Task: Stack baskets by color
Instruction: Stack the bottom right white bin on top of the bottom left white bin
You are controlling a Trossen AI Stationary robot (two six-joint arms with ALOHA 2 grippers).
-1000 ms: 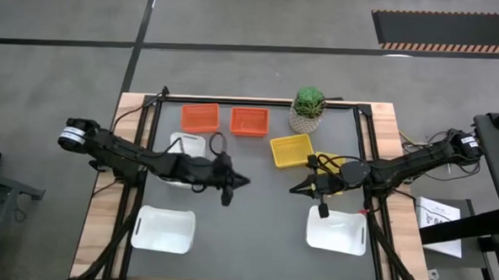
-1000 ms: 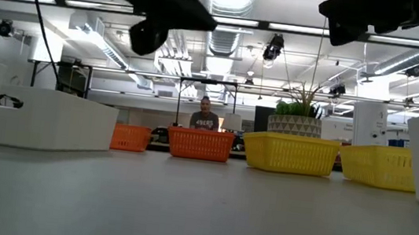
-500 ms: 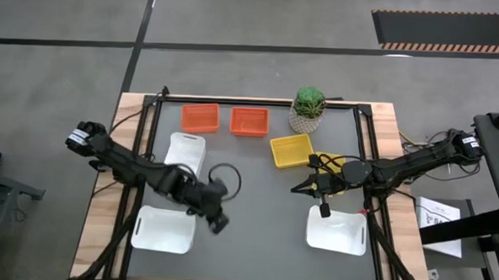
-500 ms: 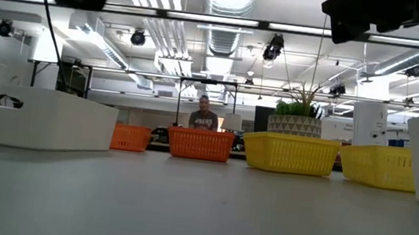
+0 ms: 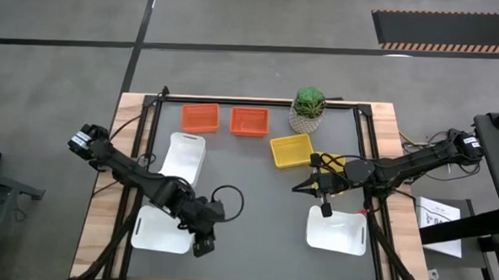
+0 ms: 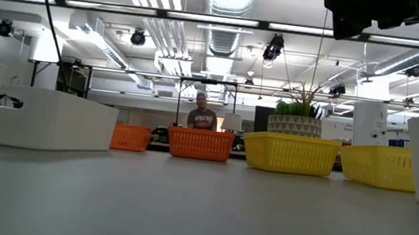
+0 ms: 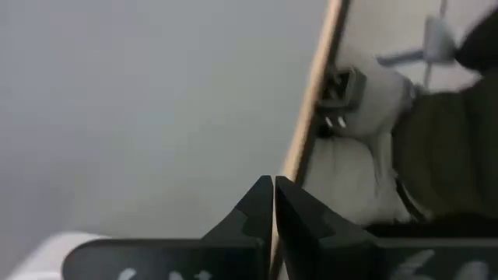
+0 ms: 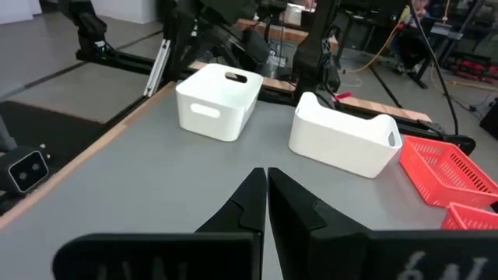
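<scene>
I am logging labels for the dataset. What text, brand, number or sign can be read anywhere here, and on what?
No text can be read anywhere.
Paper sheet beside the table: printed marks, too small to read.
Person's shirt in the low view: pale lettering, too blurred to read.
Baskets and plant pot: no labels visible.

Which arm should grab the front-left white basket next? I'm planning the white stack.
Left, likely. The left pincer, shut and empty, hangs by that white basket's corner. The right pincer, also shut, sits across the table near the yellow baskets.

second yellow basket [image 5: 336, 164] partly hidden under right arm, possibly stacked baskets indistinguishable
</scene>
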